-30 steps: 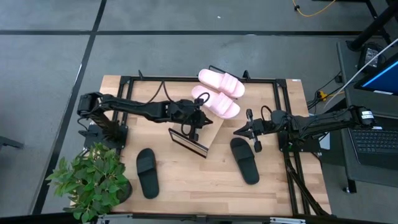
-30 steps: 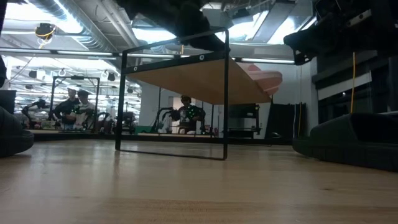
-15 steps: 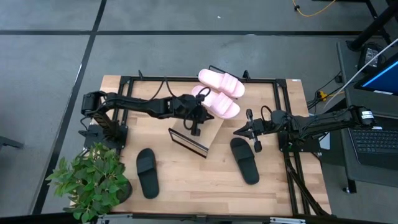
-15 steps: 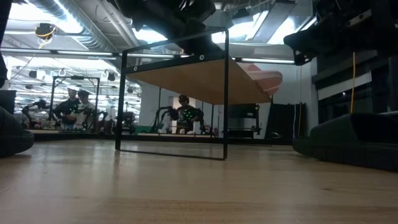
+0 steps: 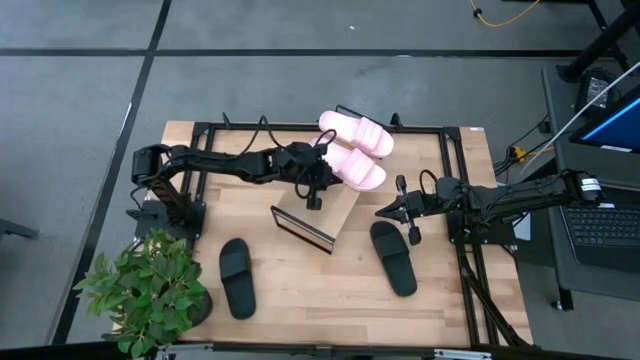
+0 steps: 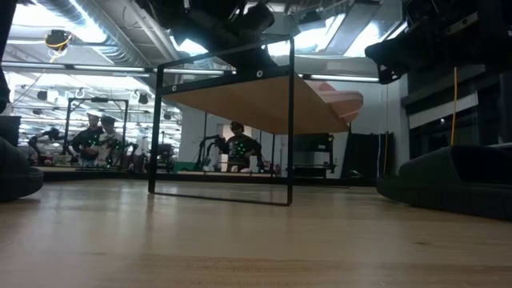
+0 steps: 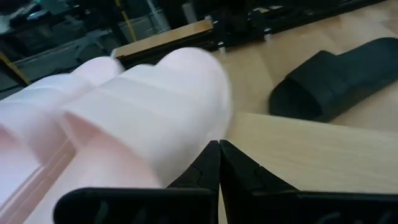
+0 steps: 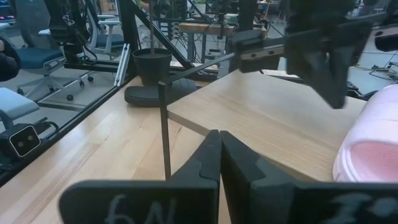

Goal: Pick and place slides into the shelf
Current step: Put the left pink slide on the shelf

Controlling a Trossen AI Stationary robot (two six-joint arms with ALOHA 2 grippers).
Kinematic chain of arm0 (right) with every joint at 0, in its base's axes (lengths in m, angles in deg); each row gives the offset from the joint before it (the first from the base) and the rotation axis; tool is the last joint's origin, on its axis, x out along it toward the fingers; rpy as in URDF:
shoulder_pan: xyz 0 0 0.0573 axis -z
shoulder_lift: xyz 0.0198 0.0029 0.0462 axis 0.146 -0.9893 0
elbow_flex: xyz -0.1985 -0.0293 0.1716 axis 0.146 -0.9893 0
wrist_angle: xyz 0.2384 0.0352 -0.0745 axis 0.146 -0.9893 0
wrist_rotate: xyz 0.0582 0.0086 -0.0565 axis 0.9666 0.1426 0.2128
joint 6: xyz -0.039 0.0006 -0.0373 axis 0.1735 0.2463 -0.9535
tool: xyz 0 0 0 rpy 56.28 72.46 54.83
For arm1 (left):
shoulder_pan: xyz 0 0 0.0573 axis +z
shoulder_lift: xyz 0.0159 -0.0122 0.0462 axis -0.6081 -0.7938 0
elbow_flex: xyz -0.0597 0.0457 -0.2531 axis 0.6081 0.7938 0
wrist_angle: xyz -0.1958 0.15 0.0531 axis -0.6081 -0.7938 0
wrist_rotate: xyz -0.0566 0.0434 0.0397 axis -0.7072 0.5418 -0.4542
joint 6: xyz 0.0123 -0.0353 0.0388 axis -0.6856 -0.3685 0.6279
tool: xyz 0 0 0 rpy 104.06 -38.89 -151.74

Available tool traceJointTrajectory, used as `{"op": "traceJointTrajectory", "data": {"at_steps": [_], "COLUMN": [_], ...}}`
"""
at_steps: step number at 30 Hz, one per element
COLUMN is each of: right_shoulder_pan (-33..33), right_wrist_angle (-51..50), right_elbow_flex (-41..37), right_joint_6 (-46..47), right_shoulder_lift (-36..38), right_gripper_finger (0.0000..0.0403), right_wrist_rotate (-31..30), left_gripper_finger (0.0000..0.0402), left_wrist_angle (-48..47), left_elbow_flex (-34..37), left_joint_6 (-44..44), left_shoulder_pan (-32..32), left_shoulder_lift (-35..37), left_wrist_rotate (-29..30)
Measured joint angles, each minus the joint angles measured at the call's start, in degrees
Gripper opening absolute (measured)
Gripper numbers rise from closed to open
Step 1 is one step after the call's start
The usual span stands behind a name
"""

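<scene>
Two pale pink slides (image 5: 355,132) (image 5: 352,168) lie side by side on the upper end of the slanted wooden shelf (image 5: 318,215). One black slide (image 5: 237,277) lies on the table near the plant, the other (image 5: 393,257) to the right of the shelf. My left gripper (image 5: 320,190) is shut and hovers over the shelf board, right beside the nearer pink slide (image 7: 143,106). My right gripper (image 5: 385,210) is shut and waits above the table between the shelf and the right black slide. The low view shows the shelf (image 6: 264,104) from below. My left gripper (image 7: 217,149) has its shut fingertips at the side edge of the nearer pink slide (image 7: 205,134), just above the shelf board. I cannot tell whether they touch it.
A potted plant (image 5: 150,290) stands at the table's near left corner. A black metal frame (image 5: 300,127) runs around the tabletop. Bare wood (image 5: 310,290) lies between the two black slides. People and equipment show in the room behind (image 6: 88,140).
My left gripper has moved a short way toward the table's far edge, closer to the nearer pink slide, staying shut. My right arm has kept still.
</scene>
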Motion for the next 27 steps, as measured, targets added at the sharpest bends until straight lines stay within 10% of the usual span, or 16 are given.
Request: {"op": "traceJointTrajectory", "data": {"at_steps": [27], "right_shoulder_pan": [0.0], "right_wrist_angle": [-0.6], "right_elbow_flex": [0.0], "right_joint_6": [1.9], "right_shoulder_lift": [0.0], "right_gripper_finger": [0.0008], "right_wrist_rotate": [0.0], "left_gripper_finger": [0.0000], "left_wrist_angle": [1.5], "left_elbow_flex": [0.0], "left_joint_6": [-1.5], "left_shoulder_pan": [1.9], "left_shoulder_lift": [0.0], "left_wrist_rotate": [3.2]}}
